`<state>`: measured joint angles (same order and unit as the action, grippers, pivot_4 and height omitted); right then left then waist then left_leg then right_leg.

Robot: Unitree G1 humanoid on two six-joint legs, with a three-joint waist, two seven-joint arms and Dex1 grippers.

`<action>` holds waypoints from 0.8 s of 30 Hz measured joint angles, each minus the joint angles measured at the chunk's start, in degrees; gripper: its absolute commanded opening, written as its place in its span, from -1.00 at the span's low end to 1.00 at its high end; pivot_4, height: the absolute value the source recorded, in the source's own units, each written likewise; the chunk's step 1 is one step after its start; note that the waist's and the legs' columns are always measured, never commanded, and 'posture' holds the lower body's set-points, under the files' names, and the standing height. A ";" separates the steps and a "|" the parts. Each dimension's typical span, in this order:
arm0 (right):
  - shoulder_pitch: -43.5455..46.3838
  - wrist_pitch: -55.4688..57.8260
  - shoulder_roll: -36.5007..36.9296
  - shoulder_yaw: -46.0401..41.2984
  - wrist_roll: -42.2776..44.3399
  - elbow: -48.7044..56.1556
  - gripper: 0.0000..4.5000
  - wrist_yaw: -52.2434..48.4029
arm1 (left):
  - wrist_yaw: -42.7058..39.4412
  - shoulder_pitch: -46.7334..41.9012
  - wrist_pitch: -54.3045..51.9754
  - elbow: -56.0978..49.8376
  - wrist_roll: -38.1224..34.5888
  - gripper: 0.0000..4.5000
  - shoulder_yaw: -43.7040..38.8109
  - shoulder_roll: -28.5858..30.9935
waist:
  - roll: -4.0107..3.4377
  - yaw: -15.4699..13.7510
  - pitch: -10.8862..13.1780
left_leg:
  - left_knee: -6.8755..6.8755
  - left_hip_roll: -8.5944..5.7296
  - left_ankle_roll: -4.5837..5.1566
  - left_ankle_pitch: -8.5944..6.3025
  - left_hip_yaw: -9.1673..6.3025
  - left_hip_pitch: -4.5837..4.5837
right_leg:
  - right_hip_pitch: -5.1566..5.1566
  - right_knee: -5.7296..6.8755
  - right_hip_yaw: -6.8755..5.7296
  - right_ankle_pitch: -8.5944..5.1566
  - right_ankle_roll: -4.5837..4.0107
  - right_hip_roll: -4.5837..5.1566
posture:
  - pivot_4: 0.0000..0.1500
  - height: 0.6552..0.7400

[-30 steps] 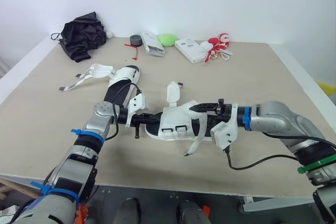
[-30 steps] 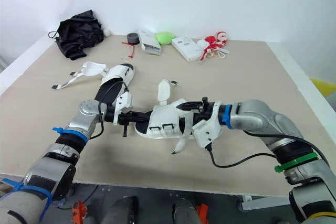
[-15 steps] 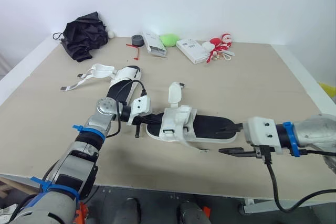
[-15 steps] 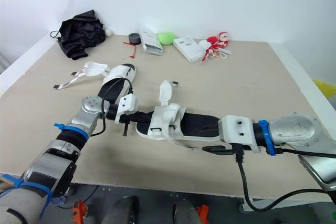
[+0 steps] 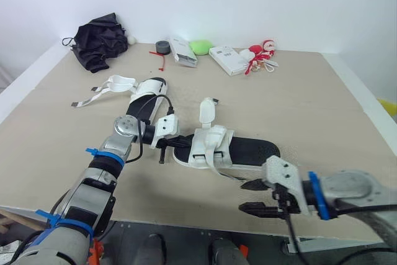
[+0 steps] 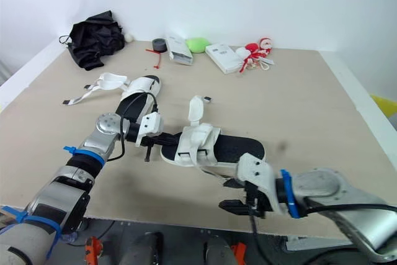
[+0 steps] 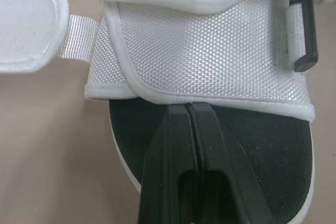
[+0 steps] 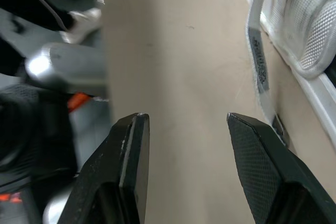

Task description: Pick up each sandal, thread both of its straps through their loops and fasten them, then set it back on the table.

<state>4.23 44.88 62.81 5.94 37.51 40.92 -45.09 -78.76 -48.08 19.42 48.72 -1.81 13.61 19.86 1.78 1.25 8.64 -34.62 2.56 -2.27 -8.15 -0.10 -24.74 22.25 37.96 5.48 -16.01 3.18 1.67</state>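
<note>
Near sandal (image 5: 242,148) lies mid-table (image 5: 310,103), its thin strap (image 5: 222,170) trailing loose toward the near edge. Left gripper (image 7: 190,107) is closed, tips on the footbed at the toe. Right gripper (image 5: 247,195) is open, near the strap end but apart. Threading judged unfinished; next, the right gripper must seize that end.

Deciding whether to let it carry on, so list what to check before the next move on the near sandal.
1. Hold: left gripper shut, tips at the white upper of the near sandal: ok.
2. Whether it actually pinches the upper: cannot tell.
3. Free hand: right gripper open, off the sandal: ok.
4. Target: trailing strap lies free on the table: ok.
5. Straps fastened: not ok; padded strap sticks up loose.
6. Pair done: far sandal has its straps splayed: not ok.
</note>
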 measured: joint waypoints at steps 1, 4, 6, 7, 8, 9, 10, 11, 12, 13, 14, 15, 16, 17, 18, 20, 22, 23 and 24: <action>1.94 0.87 -1.14 1.12 -1.22 -0.09 0.15 1.01 | 0.04 0.10 0.55 -0.21 0.43 -1.00 0.22 0.02 | 0.01 -0.02 0.01 | 0.01 -0.01 0.00 0.00 -0.02 -0.02 | 0.01 0.00 -0.01 0.00 0.00 0.00 | 1.00 0.82; 5.87 2.89 -3.22 1.81 -2.20 -0.64 0.15 2.70 | 0.13 0.13 1.70 -0.86 1.27 -1.00 0.67 0.10 | 0.01 -0.14 0.00 | 0.03 -0.01 0.00 -0.03 -0.08 -0.05 | -0.01 0.00 -0.06 -0.07 0.00 -0.02 | 1.00 0.82; 6.09 3.48 -3.44 1.81 -2.33 -0.72 0.15 2.76 | 0.06 0.22 1.95 -0.98 1.31 -1.00 0.68 0.15 | 0.04 -0.15 -0.02 | 0.04 0.00 0.01 -0.08 -0.09 -0.05 | -0.02 0.00 -0.07 -0.10 -0.01 -0.03 | 1.00 0.82; 6.20 3.62 -3.51 1.82 -2.32 -0.74 0.15 2.73 | 0.03 0.24 1.97 -1.03 1.31 -1.00 0.68 0.17 | 0.04 -0.15 -0.02 | 0.04 0.00 0.02 -0.08 -0.09 -0.06 | -0.04 0.00 -0.07 -0.10 -0.01 -0.03 | 1.00 0.82; 6.90 4.09 -3.77 1.82 -2.29 -0.78 0.15 2.61 | 0.01 0.32 1.99 -1.29 1.33 -1.00 0.68 0.28 | 0.03 -0.14 -0.02 | 0.04 0.00 0.02 -0.09 -0.08 -0.08 | -0.09 0.00 -0.05 -0.10 -0.01 -0.03 | 1.00 0.82; 7.71 4.38 -3.88 1.82 -2.29 -0.78 0.15 2.51 | 0.05 0.45 1.99 -1.58 1.39 -1.00 0.68 0.33 | 0.01 -0.13 -0.03 | 0.03 0.01 0.03 -0.09 -0.09 -0.12 | -0.13 0.00 -0.06 -0.10 0.00 -0.05 | 1.00 0.82; 8.11 4.54 -3.89 1.82 -2.37 -0.78 0.15 2.47 | 0.10 0.51 1.99 -1.67 1.39 -1.00 0.68 0.35 | 0.02 -0.13 -0.04 | 0.03 0.02 0.03 -0.09 -0.11 -0.12 | -0.14 0.00 -0.08 -0.10 -0.01 -0.07 | 1.00 0.82; 8.27 4.55 -3.92 1.86 -2.61 -0.82 0.15 2.44 | 0.13 0.60 1.99 -1.88 1.40 -1.00 0.68 0.38 | 0.03 -0.13 -0.03 | 0.03 0.02 0.03 -0.09 -0.12 -0.13 | -0.14 0.00 -0.09 -0.10 -0.01 -0.08 | 1.00 0.82; 8.55 4.56 -4.01 2.34 -3.07 -0.95 0.15 2.37 | 0.17 0.67 1.99 -2.02 1.41 -1.00 0.68 0.44 | 0.03 -0.11 -0.04 | 0.03 0.03 0.03 -0.10 -0.12 -0.13 | -0.13 0.00 -0.08 -0.10 -0.01 -0.08 | 1.00 0.82; 8.81 4.59 -4.21 2.85 -3.51 -1.24 0.15 2.33 | 0.17 0.68 1.99 -2.05 1.41 -1.00 0.68 0.47 | 0.03 -0.10 -0.04 | 0.03 0.03 0.03 -0.10 -0.12 -0.13 | -0.13 0.00 -0.08 -0.10 -0.01 -0.08 | 1.00 0.82; 9.49 4.64 -4.97 4.32 -4.61 -1.97 0.15 2.27 | 0.24 0.75 1.96 -2.13 1.42 -1.00 0.67 0.52 | 0.02 -0.09 -0.04 | 0.03 0.04 0.03 -0.10 -0.12 -0.12 | -0.12 0.00 -0.08 -0.10 -0.01 -0.10 | 1.00 0.82; 9.91 4.70 -5.33 5.53 -5.35 -2.36 0.15 2.30 | 0.27 0.74 1.92 -2.16 1.43 -1.00 0.67 0.54 | 0.02 -0.07 -0.04 | 0.03 0.06 0.04 -0.10 -0.11 -0.11 | -0.13 0.00 -0.07 -0.10 -0.02 -0.11 | 1.00 0.82; 9.96 4.76 -5.69 6.31 -5.92 -2.70 0.15 2.35 | 0.37 0.77 1.92 -2.22 1.43 -1.00 0.67 0.50 | 0.02 -0.09 -0.04 | 0.03 0.05 0.04 -0.10 -0.13 -0.14 | -0.11 0.00 -0.08 -0.10 -0.02 -0.11 | 1.00 0.82; 10.91 5.25 -6.60 8.38 -7.35 -3.68 0.15 2.55 | 0.43 0.84 1.64 -2.37 1.40 -1.00 0.66 0.53 | 0.02 -0.06 -0.04 | 0.02 0.06 0.04 -0.10 -0.13 -0.12 | -0.11 0.00 -0.07 -0.10 -0.03 -0.12 | 1.00 0.82; 12.02 5.66 -7.40 10.02 -8.67 -4.69 0.15 2.63 | 0.50 0.82 1.10 -2.45 1.37 -1.00 0.64 0.39 | 0.01 -0.08 -0.04 | 0.01 0.05 0.04 -0.09 -0.13 -0.14 | -0.10 0.00 -0.06 -0.09 -0.03 -0.12 | 1.00 0.82; 12.69 6.21 -7.93 11.64 -10.23 -5.52 0.15 2.65 | 0.53 0.89 0.33 -2.66 1.26 -1.00 0.58 0.20 | 0.02 -0.14 -0.04 | 0.00 0.04 0.04 -0.09 -0.15 -0.14 | -0.04 0.00 -0.07 -0.10 -0.03 -0.12 | 1.00 0.82; 13.56 6.83 -8.59 13.32 -11.81 -6.69 -0.11 2.72 | 0.52 0.99 -0.05 -3.03 1.18 -1.00 0.50 0.21 | 0.02 -0.13 -0.04 | 0.00 0.02 0.04 -0.10 -0.13 -0.15 | -0.04 0.00 -0.04 -0.10 -0.03 -0.11 | 1.00 0.82; 13.84 7.03 -9.01 13.80 -12.34 -7.12 -0.23 2.78 | 0.55 1.06 -0.24 -3.15 1.18 -1.00 0.51 0.18 | 0.02 -0.15 -0.04 | -0.01 0.02 0.04 -0.09 -0.14 -0.18 | -0.05 0.00 -0.05 -0.10 -0.03 -0.11 | 1.00 0.82; 14.10 7.33 -9.50 14.14 -12.86 -7.50 -0.38 2.77 | 0.59 1.18 -0.34 -3.35 1.18 -1.00 0.51 0.19 | 0.02 -0.15 -0.04 | -0.01 0.02 0.04 -0.09 -0.15 -0.20 | -0.04 0.00 -0.06 -0.10 -0.03 -0.11 | 1.00 0.82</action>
<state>18.33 52.21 53.31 20.09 24.65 33.42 -42.32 -78.17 -46.90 19.08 45.37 -0.63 14.11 20.05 1.80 1.10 8.60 -34.63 2.58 -2.23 -8.24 -0.24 -24.95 22.20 37.96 5.43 -16.12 3.15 1.56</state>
